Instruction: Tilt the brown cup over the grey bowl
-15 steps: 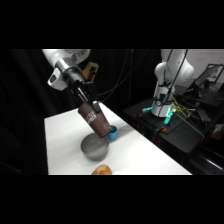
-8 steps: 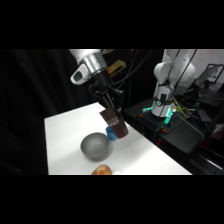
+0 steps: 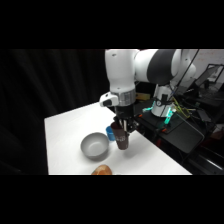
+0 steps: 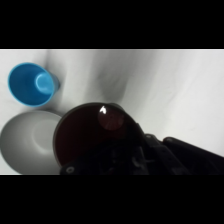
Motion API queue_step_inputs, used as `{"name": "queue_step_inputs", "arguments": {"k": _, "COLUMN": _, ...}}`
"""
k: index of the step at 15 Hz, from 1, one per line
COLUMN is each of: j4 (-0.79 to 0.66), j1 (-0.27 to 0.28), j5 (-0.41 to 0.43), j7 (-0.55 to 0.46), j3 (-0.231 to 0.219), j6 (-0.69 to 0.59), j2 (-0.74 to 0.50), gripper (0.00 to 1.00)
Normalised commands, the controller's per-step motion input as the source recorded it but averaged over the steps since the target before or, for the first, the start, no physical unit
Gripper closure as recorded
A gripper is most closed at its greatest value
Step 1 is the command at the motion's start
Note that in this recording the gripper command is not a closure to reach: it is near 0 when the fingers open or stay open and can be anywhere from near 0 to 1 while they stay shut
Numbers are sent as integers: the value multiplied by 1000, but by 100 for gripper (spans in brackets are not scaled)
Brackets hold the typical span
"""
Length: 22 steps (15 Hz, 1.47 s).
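In the side view the brown cup [image 3: 122, 140] stands upright just right of the grey bowl [image 3: 94, 145], at or just above the table. My gripper [image 3: 121, 129] comes straight down from above and is shut on the cup's rim. The wrist view looks down into the brown cup's dark opening [image 4: 96, 137], where a small glint shows. There the grey bowl [image 4: 26, 144] lies to the left of the cup, partly cut off by the picture's edge. I cannot tell whether the cup's base touches the table.
A small bright blue cup [image 3: 110, 132] [image 4: 32, 84] stands just behind the bowl and the brown cup. An orange-brown rounded object [image 3: 102, 170] lies at the table's [image 3: 67, 130] front edge. Dark equipment with a green light [image 3: 167, 114] stands to the right.
One second ago the brown cup hung tilted over the bowl. The arm has since swung right and turned the cup upright, lowering it beside the bowl's right side.
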Motion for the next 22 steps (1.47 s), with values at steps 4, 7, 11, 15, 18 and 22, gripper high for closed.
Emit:
{"name": "queue_step_inputs", "arguments": {"k": 4, "j4": -94, "j1": 57, "j5": -412, "j7": 601, "j3": -35, "j6": 236, "j2": 110, "gripper": 14}}
{"name": "queue_step_inputs", "arguments": {"k": 7, "j4": 13, "j1": 62, "j5": -213, "j7": 419, "j3": -82, "j6": 292, "j2": 196, "gripper": 14}}
{"name": "queue_step_inputs", "arguments": {"k": 11, "j4": 7, "j1": 104, "j5": -161, "j7": 340, "j3": -132, "j6": 298, "j2": 182, "gripper": 14}}
{"name": "queue_step_inputs", "arguments": {"k": 15, "j4": -14, "j1": 155, "j5": -134, "j7": 298, "j3": -140, "j6": 135, "j2": -9, "gripper": 0}}
{"name": "queue_step_inputs", "arguments": {"k": 18, "j4": -56, "j1": 123, "j5": -82, "j7": 114, "j3": -45, "j6": -63, "j2": -200, "gripper": 0}}
{"name": "queue_step_inputs", "arguments": {"k": 22, "j4": -69, "j1": 70, "j5": -37, "j7": -116, "j3": 53, "j6": -367, "j2": -425, "gripper": 0}}
